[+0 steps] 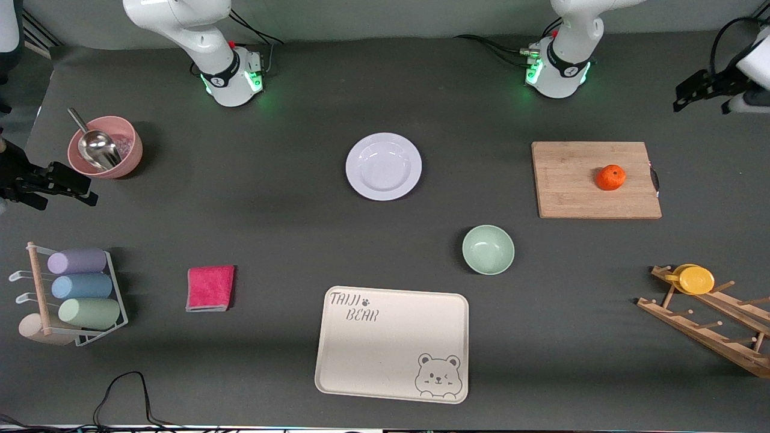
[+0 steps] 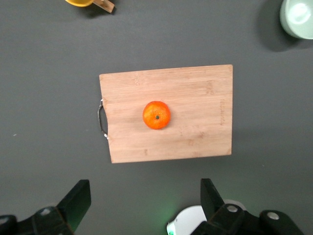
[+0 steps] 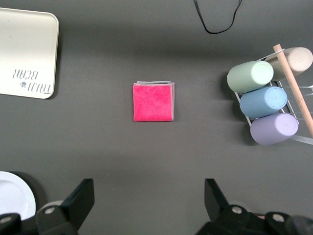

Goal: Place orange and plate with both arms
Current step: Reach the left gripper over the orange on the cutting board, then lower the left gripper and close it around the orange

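Observation:
The orange lies on a wooden cutting board toward the left arm's end of the table. It also shows in the left wrist view. The white plate sits on the mat mid-table, between the two arm bases; its edge shows in the right wrist view. My left gripper is open and empty, high over the table beside the board, and shows at the front view's edge. My right gripper is open and empty, high over the mat by the pink cloth, and shows at the front view's other edge.
A pale green bowl and a cream bear tray lie nearer the front camera than the plate. A pink bowl with a scoop and a cup rack are at the right arm's end. A wooden rack holds a yellow dish.

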Controlling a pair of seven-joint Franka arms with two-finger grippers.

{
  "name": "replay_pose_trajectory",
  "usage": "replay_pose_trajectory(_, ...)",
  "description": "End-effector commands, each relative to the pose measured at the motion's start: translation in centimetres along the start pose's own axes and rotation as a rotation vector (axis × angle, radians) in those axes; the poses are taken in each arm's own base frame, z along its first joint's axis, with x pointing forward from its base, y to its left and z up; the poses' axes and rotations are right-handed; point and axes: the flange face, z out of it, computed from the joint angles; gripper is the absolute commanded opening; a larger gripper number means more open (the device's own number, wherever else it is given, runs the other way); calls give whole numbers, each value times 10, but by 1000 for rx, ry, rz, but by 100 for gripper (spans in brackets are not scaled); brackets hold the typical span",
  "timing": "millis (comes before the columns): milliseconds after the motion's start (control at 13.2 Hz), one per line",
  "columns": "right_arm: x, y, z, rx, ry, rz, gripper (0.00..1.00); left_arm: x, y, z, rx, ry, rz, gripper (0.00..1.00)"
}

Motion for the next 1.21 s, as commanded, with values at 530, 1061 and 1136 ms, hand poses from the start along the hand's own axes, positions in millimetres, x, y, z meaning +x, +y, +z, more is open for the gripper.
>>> replay_pose_trajectory(530,3,-10,-14,6,25,-4,100,8,5,159,14,35,12,100)
replay_pose_trajectory(1061,3,-3,-16,3,31,5,100,9,6,232,7,16,18,100)
replay_pose_trajectory(1136,4,-2,-15,2,29,6,100,12,5,244,8,22,20,100)
